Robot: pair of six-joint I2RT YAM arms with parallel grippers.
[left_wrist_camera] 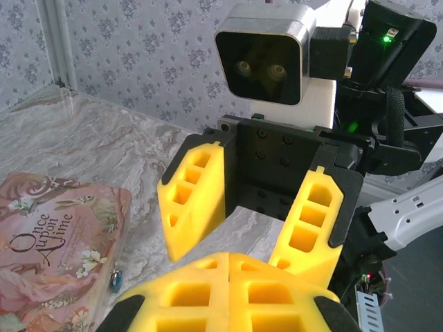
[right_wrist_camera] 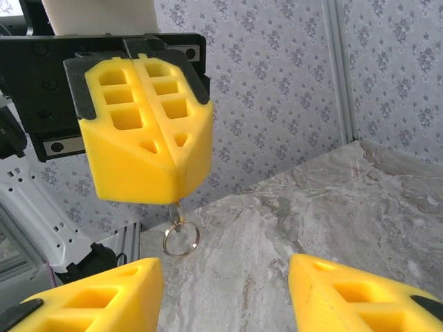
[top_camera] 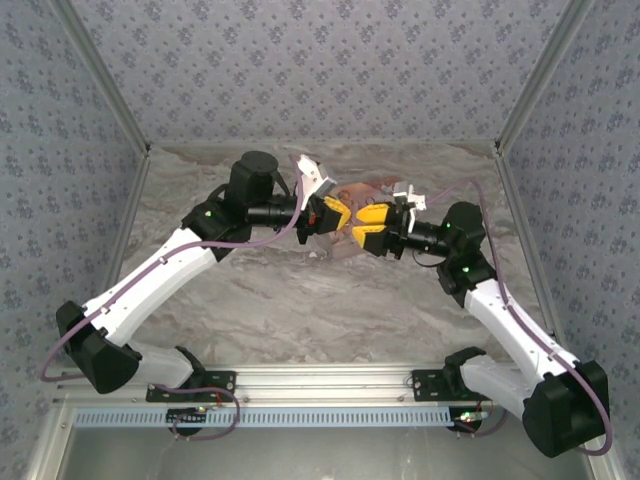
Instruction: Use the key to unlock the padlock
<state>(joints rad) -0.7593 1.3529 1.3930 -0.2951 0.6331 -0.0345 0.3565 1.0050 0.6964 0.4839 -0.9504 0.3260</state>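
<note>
The tiny blue-teal padlock [left_wrist_camera: 116, 279] lies on the marbled table against the near edge of the pink box [left_wrist_camera: 55, 256]. My left gripper [left_wrist_camera: 230, 257] is shut on the key [right_wrist_camera: 174, 207]. Only a thin sliver of the key pokes out below the closed fingertips, with a silvery split ring [right_wrist_camera: 181, 238] hanging from it. My right gripper [right_wrist_camera: 225, 266] faces the left one tip to tip, open, its yellow fingers [left_wrist_camera: 194, 194] standing on either side of the left gripper's tips. The ring hangs in line with the gap between the right gripper's fingers. From above, both grippers [top_camera: 340, 214] [top_camera: 362, 226] meet over the box.
The pink box [top_camera: 358, 188] lies at the back middle of the table [top_camera: 300, 300]. Patterned walls [top_camera: 320, 60] close in the back and both sides. A metal rail [top_camera: 300, 380] runs along the near edge by the arm bases.
</note>
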